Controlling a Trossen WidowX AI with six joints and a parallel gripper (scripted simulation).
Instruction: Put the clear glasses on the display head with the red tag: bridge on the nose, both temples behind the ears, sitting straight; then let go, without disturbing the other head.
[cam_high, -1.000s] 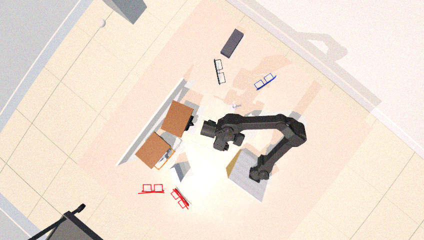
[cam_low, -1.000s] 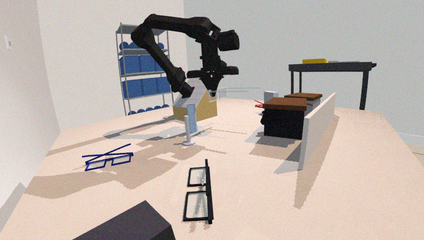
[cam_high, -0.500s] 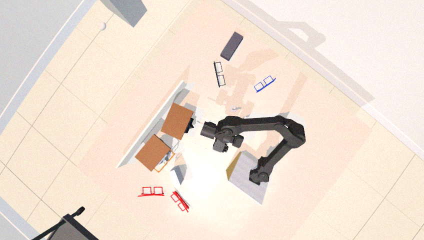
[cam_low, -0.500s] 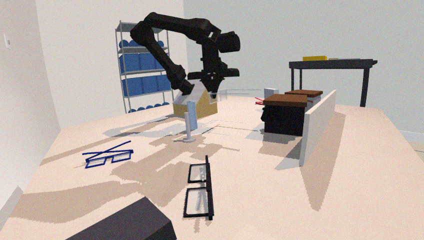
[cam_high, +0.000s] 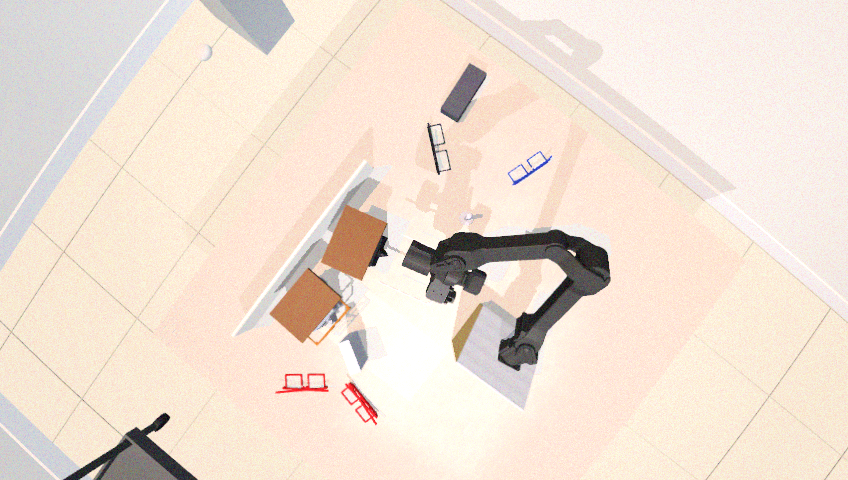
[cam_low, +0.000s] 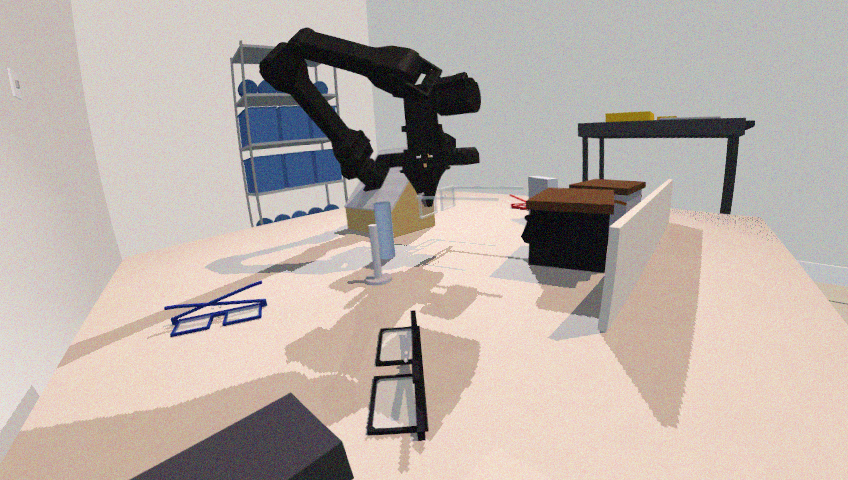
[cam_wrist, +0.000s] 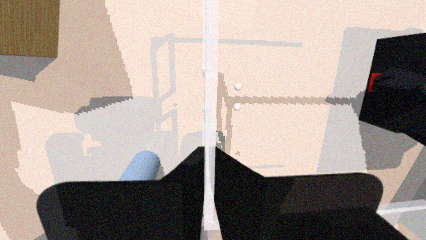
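My gripper (cam_low: 428, 203) (cam_wrist: 206, 153) is shut on the front frame of the clear glasses (cam_low: 446, 199) (cam_wrist: 210, 75), holding them above the table. In the wrist view the frame is a pale upright bar between the fingertips, with two white nose pads to its right. In the exterior view the thin temples reach right. The black head (cam_high: 379, 252) (cam_low: 568, 237) (cam_wrist: 395, 55) has a brown top and a red tag (cam_wrist: 374, 82). It stands apart from the glasses, to the right in the wrist view. The other head (cam_high: 306, 305) (cam_low: 606, 186) has an orange frame at its front.
A pale panel (cam_high: 303, 243) (cam_low: 639, 243) stands behind the heads. A blue cylinder (cam_low: 384, 231) (cam_wrist: 141, 165) and white post (cam_low: 374, 255) stand near the gripper. Also there are a sloped box (cam_high: 496, 356), a grey block (cam_high: 355, 350), and black (cam_low: 418, 374), blue and red glasses.
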